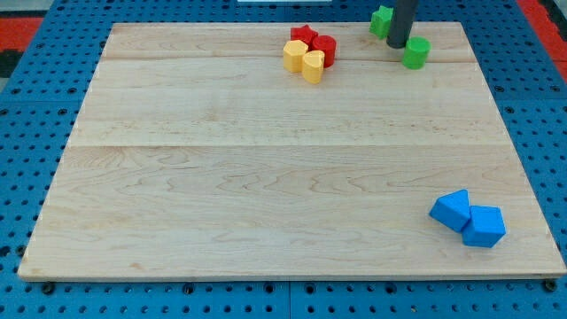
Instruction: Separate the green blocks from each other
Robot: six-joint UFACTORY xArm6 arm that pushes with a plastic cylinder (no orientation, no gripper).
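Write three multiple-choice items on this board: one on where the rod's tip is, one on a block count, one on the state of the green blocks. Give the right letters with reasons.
1. Where is my tip?
A. between the two green blocks
B. beside the blue blocks
C. at the board's centre

2. How many blocks lie on the board?
A. six
B. eight
C. ten

3. How do the green blocks stand?
A. touching
B. stacked
C. apart, with the rod between them

Answers:
1 A: the tip sits at the view's top right, with one green block at its upper left and the green cylinder at its lower right.
2 B: two green, two red, two yellow, two blue.
3 C: a gap shows between them, and the rod stands in it.
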